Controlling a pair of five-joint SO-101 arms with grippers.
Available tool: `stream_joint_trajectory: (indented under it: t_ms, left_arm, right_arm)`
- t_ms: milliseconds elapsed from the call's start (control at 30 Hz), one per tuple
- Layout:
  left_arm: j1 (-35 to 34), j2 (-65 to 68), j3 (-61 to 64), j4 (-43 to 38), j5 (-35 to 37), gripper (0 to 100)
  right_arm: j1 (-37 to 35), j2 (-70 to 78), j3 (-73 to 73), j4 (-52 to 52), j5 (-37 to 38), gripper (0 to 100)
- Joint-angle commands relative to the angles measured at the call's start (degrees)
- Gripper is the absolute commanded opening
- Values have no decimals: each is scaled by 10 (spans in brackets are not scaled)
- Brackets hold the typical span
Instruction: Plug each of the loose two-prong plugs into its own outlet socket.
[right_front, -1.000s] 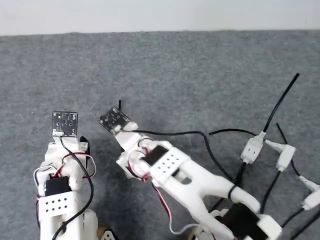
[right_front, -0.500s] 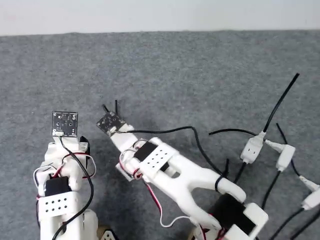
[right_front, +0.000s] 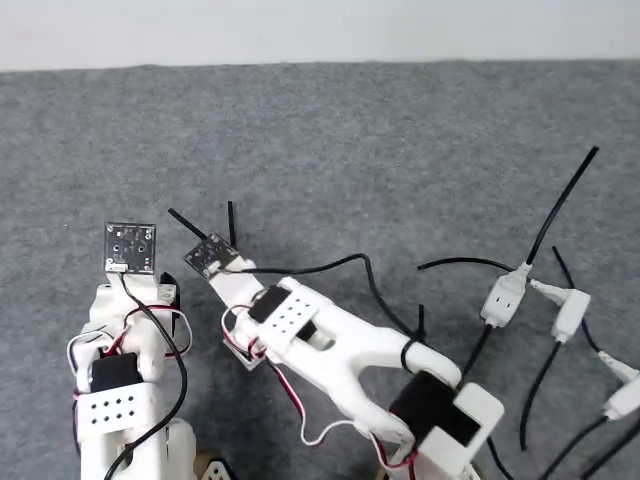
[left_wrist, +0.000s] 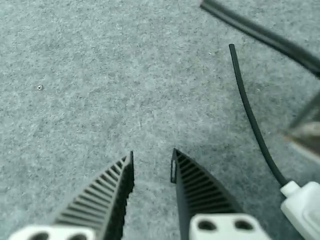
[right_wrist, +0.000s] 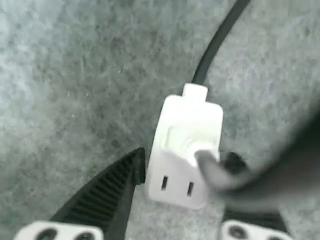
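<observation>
Right gripper (right_wrist: 172, 160) jaws are closing on the white outlet socket (right_wrist: 187, 140), near the left gripper (left_wrist: 152, 155), whose jaws are spread and empty. Risk: the black cord (right_wrist: 220, 40) drags on the worktop (right_front: 400, 130) and the socket twists or slips out.

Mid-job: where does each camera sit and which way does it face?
High view: fixed overhead, looking down on the table; left arm and right arm show.
Left wrist view: on the left arm, facing the table past the open left gripper.
Right wrist view: on the right arm, facing down at the white outlet socket by the right gripper.
Shared: both wrist views catch the socket's black cord.
</observation>
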Motion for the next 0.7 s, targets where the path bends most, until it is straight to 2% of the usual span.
stream_joint_trajectory:
  t_ms: [0,100,200,367,500,667]
  left_arm:
    - [-4,-6,-39,-17,-4,114]
    - [-4,-4,-37,-28,-4,114]
    - [4,-5,-11,-78,-2,114]
    - [43,-8,34,-164,-1,113]
    - [54,-8,39,-168,0,113]
    - [60,-9,41,-168,0,109]
  right_arm:
    - [18,3,-53,18,-4,20]
    - [65,-4,-56,17,-4,12]
    - [127,-51,-55,30,-4,9]
    - [236,-176,-54,120,3,9]
    - [367,-255,-40,190,55,9]
    - [589,-333,32,191,123,9]
